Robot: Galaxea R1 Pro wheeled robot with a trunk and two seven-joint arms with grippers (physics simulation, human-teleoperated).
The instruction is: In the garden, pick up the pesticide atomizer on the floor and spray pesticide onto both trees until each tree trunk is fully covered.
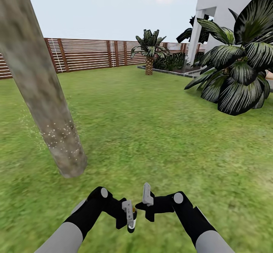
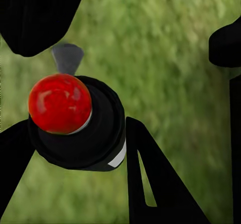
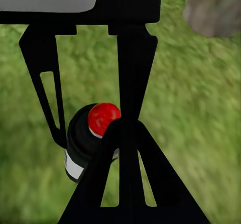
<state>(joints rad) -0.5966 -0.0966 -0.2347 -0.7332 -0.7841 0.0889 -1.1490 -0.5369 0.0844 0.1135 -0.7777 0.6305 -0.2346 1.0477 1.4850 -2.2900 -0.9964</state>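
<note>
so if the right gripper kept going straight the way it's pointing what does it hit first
Most likely the left gripper's fingers and the black, red-capped atomizer they hold, which sit just beyond the right gripper in its wrist view. Past them lies only grass. Depth is hard to judge.

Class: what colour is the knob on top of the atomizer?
Red knob, clearest in the left wrist view.

Head camera high over lawn (image 1: 151,131); wrist cameras close above it.

Grass floor (image 1: 151,131) under tree trunk (image 1: 41,94) and palms (image 1: 235,75).
</note>
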